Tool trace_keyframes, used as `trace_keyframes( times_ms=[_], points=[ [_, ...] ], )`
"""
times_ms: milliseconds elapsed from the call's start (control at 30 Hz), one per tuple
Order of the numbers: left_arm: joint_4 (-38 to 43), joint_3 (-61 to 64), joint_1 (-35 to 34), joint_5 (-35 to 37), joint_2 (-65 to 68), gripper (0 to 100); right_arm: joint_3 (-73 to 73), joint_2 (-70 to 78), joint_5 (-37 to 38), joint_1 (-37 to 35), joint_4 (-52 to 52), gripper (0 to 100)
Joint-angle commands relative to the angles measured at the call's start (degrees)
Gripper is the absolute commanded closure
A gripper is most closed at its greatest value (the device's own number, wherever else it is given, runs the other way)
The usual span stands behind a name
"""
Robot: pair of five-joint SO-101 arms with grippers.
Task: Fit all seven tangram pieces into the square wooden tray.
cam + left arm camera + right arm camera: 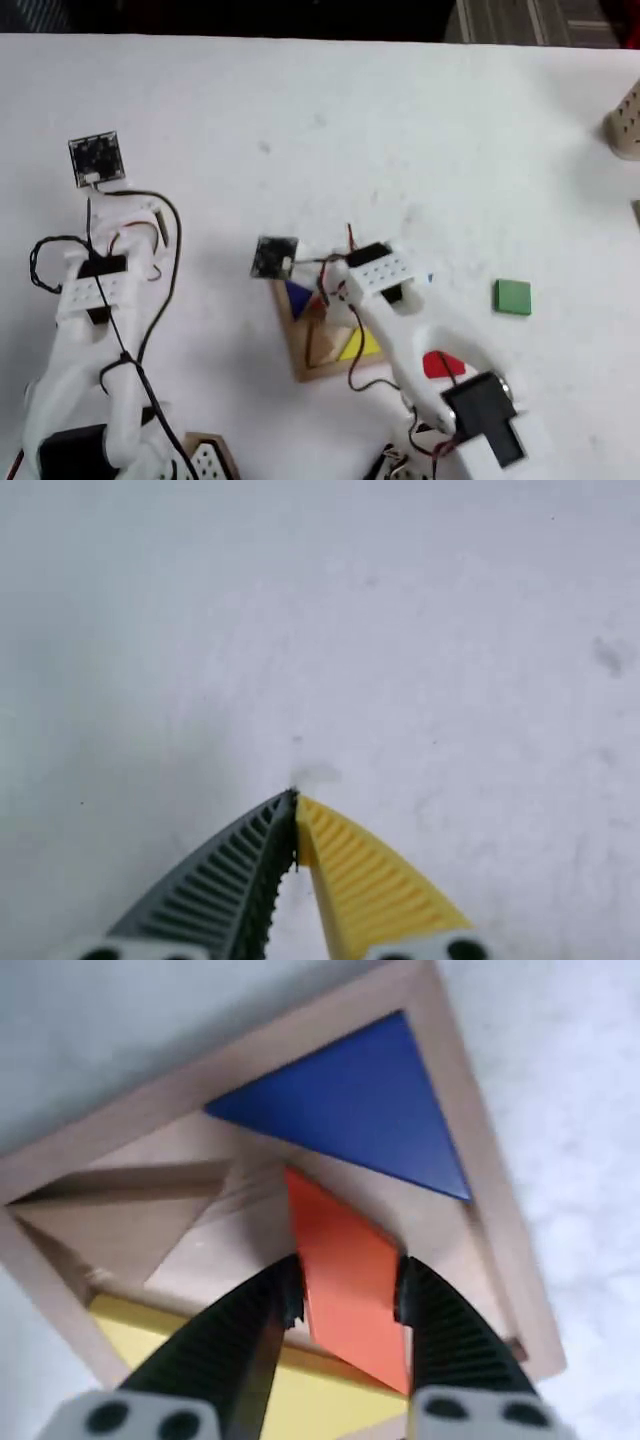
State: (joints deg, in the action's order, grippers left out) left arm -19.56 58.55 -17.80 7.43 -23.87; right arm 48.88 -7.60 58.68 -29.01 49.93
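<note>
**High view.** Two arms stand on one white table (300, 130). The left arm (95, 290) is over bare surface, well apart from the pieces. The right arm (385, 275) leans over the one square wooden tray (300, 362). In the tray show one blue triangle (297, 295) and one yellow piece (362, 345). At least three pieces lie outside it. One is a green square (512, 297), well apart from the tray. Another is a red piece (443, 365), just beside the right arm, where a small blue one shows too. One pale object with holes sits at the picture's right edge.

**Left wrist view.** The left gripper (296, 825) has two fingers, one grey (215, 890) and one yellow (365, 880). Their tips meet and hold nothing, above bare table.

**Right wrist view.** The right gripper (347, 1295) has two dark fingers (245, 1330). They are set narrow and clamp one orange parallelogram (335, 1230) by its two long edges, inside the tray. The parallelogram's far corner lies near the blue triangle, which fills one corner of the tray. The yellow piece sits along the nearer wall, partly under the fingers. One wooden triangle lies in another corner, and the rest is bare tray floor. I cannot tell whether the parallelogram lies flat.
</note>
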Motion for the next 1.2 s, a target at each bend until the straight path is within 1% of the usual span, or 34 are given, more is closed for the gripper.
trace_keyframes(
  times_ms=[0,100,200,367,433,567,633,700,800,967,1100,1167],
  points=[
    [1.41,-0.18,1.01,-0.53,-0.22,98,2.73,-6.81,0.0,-0.4,1.36,88.2],
    [1.41,-0.18,1.01,-0.53,-0.22,98,4.48,-10.24,-0.7,-0.13,0.4,83.7],
    [1.41,-0.18,1.01,-0.53,-0.22,98,5.71,-9.71,-5.45,-0.04,-3.82,77.2],
    [1.41,-0.18,1.01,-0.53,-0.22,98,5.71,-4.0,-5.63,0.04,-6.9,76.6],
    [1.41,-0.18,1.01,-0.53,-0.13,98,4.57,-1.63,-5.63,0.04,-6.73,80.0],
    [1.41,-0.18,1.01,-0.53,-0.13,98,1.05,-0.31,-6.07,1.1,-6.02,99.1],
    [1.41,-0.18,1.01,-0.53,-0.13,98,-1.58,-1.01,-7.65,2.51,-3.12,95.7],
    [1.41,-0.18,1.01,-0.53,-0.13,98,-4.92,-2.77,-12.04,4.44,-0.31,95.1],
    [1.41,-0.18,1.01,-0.53,-0.13,98,-10.37,-6.73,-15.03,9.01,5.76,95.0],
    [1.41,-0.18,1.01,-0.62,-0.13,98,-16.88,-13.85,-15.12,19.56,15.25,94.7],
    [1.41,-0.18,1.01,-0.62,-0.13,98,-17.93,-17.89,-14.33,30.2,17.98,94.6],
    [1.41,-0.18,1.01,-0.62,-0.13,98,-16.88,-18.59,-11.52,35.91,18.95,94.6]
  ],
)
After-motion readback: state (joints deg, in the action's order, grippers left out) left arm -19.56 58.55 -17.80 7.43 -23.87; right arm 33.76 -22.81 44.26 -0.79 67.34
